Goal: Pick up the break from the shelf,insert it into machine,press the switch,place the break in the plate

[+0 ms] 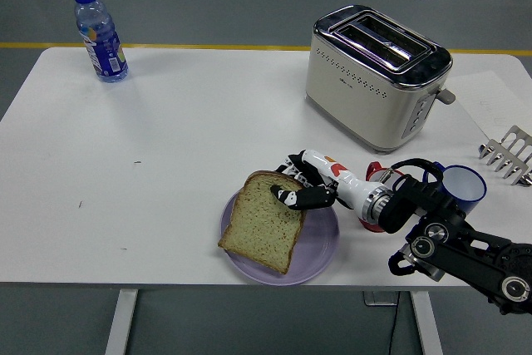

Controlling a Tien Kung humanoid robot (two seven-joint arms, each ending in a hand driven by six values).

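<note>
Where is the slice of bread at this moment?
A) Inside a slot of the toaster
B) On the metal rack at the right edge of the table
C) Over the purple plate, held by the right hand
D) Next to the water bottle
C: the slice of bread lies over the purple plate, and the right hand has its fingers on the slice's upper right edge.

One bread slice (264, 221), plate (320, 247), toaster (376, 75), bottle (100, 34), rack (509, 154); two mugs (461, 185).
</note>
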